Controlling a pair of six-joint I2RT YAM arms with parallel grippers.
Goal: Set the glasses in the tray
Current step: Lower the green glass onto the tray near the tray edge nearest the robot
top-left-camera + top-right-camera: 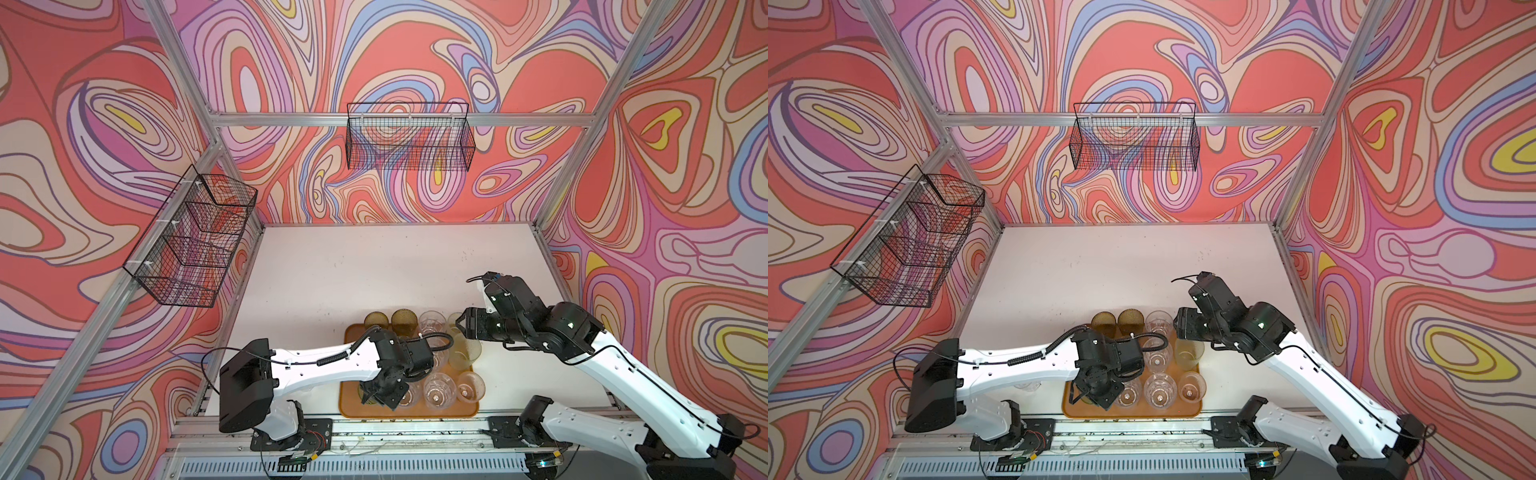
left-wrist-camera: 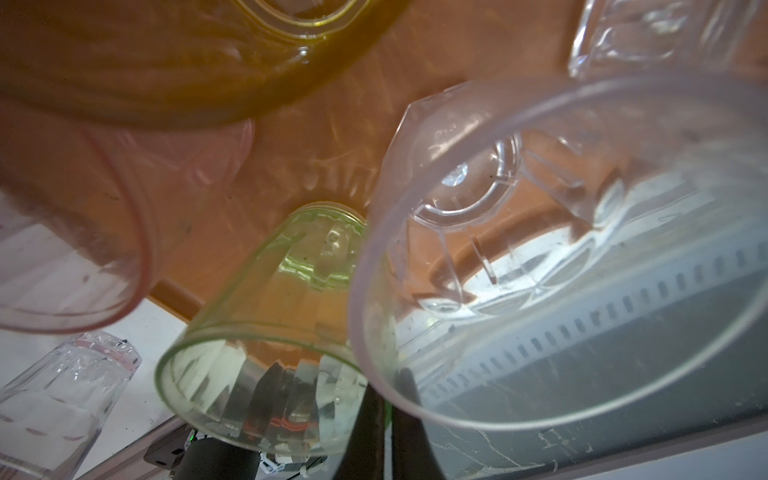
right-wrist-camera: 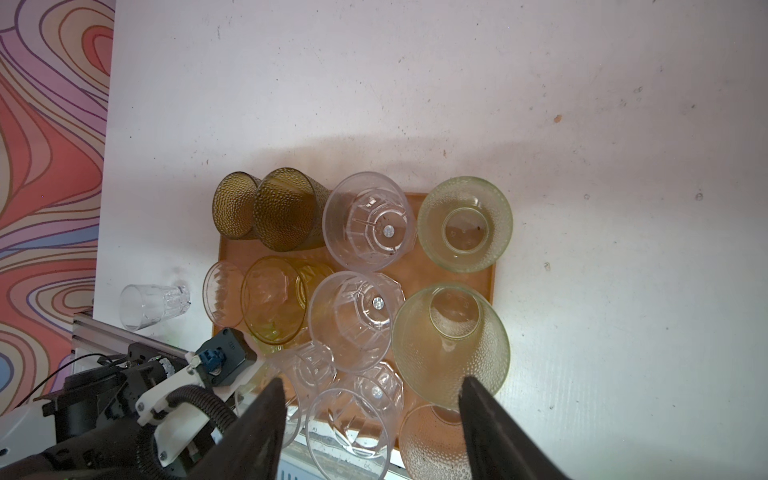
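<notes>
Many glasses (image 3: 365, 220) crowd the orange tray (image 1: 349, 399); one clear tumbler (image 3: 153, 305) lies beside.

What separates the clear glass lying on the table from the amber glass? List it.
Pose: the clear glass lies on its side; the amber glass stands upright. Place: the clear glass rests on the white table, outside the tray; the amber glass stands inside it. Colour: the clear glass is colourless, the amber glass yellow. Both are see-through tumblers.

The left arm (image 1: 324, 365) and right arm (image 1: 640, 390) wear white shells, black joint housings, and black cables clipped alongside.
</notes>
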